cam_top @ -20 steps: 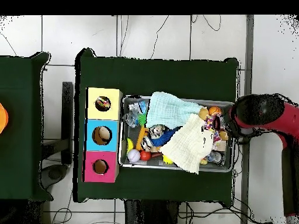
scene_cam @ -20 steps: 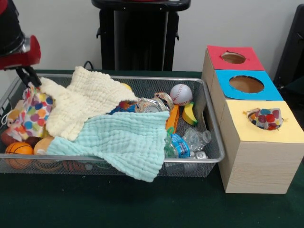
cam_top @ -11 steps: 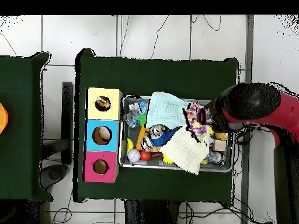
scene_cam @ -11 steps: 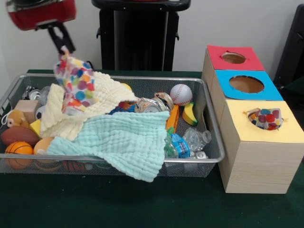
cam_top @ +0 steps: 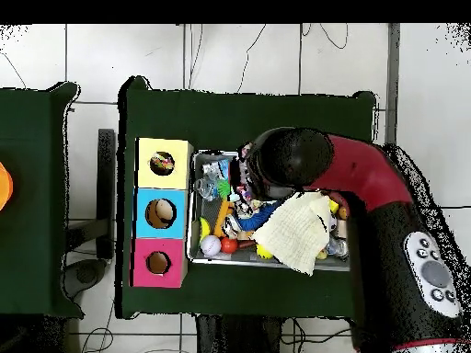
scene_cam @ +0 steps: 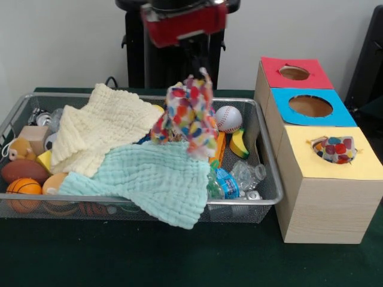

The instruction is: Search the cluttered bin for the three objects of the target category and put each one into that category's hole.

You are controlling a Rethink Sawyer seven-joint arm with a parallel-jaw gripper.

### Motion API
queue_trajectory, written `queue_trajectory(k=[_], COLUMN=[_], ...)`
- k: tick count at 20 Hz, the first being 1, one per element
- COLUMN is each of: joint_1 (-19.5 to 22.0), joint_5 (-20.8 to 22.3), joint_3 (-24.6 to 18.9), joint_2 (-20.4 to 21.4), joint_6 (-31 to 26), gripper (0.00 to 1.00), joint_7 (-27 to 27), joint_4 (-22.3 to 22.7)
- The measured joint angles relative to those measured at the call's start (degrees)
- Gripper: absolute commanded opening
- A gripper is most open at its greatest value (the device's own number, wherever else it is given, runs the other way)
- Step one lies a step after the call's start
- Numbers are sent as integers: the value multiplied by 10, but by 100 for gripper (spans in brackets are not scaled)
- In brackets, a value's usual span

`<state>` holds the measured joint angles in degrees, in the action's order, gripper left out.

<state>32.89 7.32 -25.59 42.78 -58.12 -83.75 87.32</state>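
My gripper (scene_cam: 201,67) is shut on a polka-dot cloth (scene_cam: 188,118), which hangs in the air over the middle of the wire bin (scene_cam: 149,201). In the overhead view the arm (cam_top: 292,158) covers the gripper, and only a scrap of the polka-dot cloth (cam_top: 242,176) shows at its left side. A cream cloth (scene_cam: 105,128) and a mint cloth (scene_cam: 155,176) lie spread in the bin. To the right stands the yellow box (scene_cam: 365,164), where another polka-dot cloth (scene_cam: 334,148) sticks out of the hole. The same yellow box (cam_top: 179,152) is at the upper left in the overhead view.
Behind the yellow box stand a blue box (scene_cam: 281,98) and a red box (scene_cam: 320,75), each with an open hole. The bin also holds a baseball (scene_cam: 228,118), a toy banana (scene_cam: 239,143), a crushed plastic bottle (scene_cam: 245,175), a small basketball (scene_cam: 24,186) and other clutter.
The gripper lifted the polka-dot cloth out of the bin's left end and carried it up and right, towards the boxes. The toys at the left end are now uncovered.
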Motion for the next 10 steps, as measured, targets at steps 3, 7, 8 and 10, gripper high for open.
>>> queue_trajectory(k=[3,7,8,10], joint_1=[-31,-75,-82,-94], joint_5=[-14,-33,-35,-41], joint_3=[9,24,26,30], joint_2=[-2,-2,-2,0], joint_6=[30,44,44,42], gripper=[0,0,0,0], joint_7=[-29,-74,-81,-96], joint_4=[9,13,13,13])
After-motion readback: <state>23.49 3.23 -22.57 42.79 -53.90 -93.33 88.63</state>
